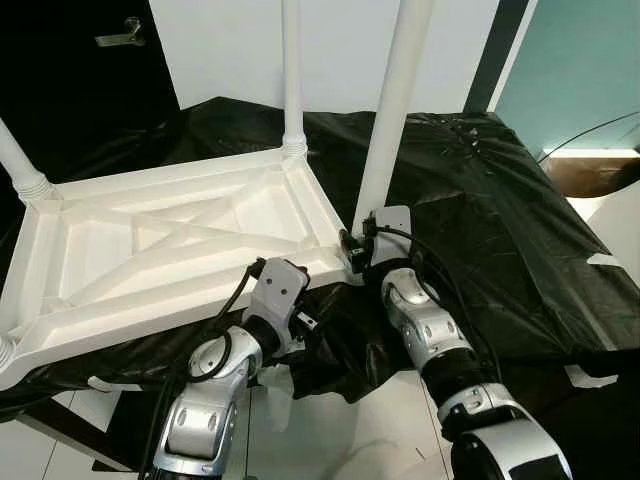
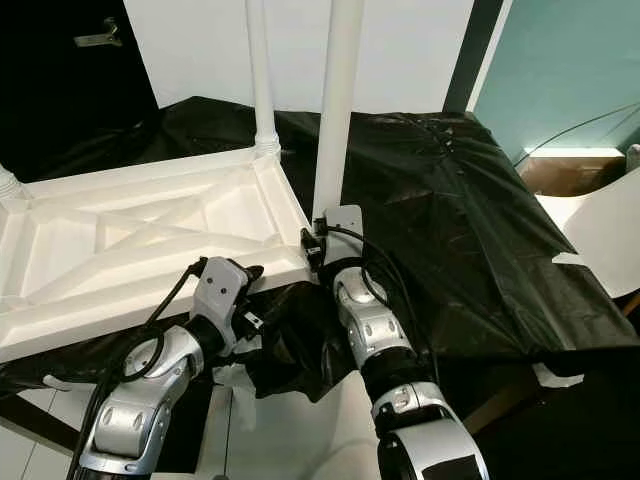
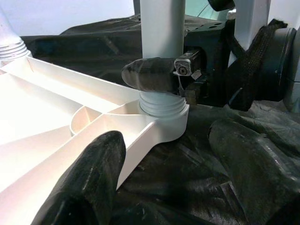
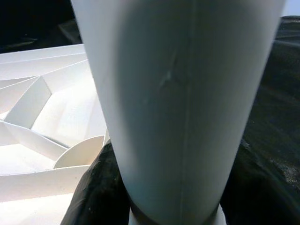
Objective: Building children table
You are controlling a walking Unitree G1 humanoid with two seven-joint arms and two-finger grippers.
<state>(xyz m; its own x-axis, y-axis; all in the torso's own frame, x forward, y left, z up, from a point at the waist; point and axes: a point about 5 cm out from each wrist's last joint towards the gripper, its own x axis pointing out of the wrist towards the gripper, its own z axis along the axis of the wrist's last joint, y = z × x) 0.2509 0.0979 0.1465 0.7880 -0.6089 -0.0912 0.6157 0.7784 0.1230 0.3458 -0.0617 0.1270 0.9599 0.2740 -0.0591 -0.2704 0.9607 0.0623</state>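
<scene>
A black plastic sheet is covering the surface, with a white wall behind it and a teal panel at about two o'clock. On the sheet, an upside-down white children's tabletop is lying with its ribbed underside facing up, taking up the nine o'clock half of the head view. Three white legs are standing up from its corners: a far leg at twelve o'clock, a near-corner leg at about one o'clock, and a stub of another leg at ten o'clock.

The right pincer is sitting at the centre of the view, clamping the near-corner leg just above its threaded base, where the leg is meeting the tabletop's corner socket; in the right wrist view the leg is running between the dark fingers.

The left pincer is hovering at about seven o'clock, just under the tabletop's near edge, its fingers spread wide and gripping nothing, with the tabletop's corner lying just ahead of them.
</scene>
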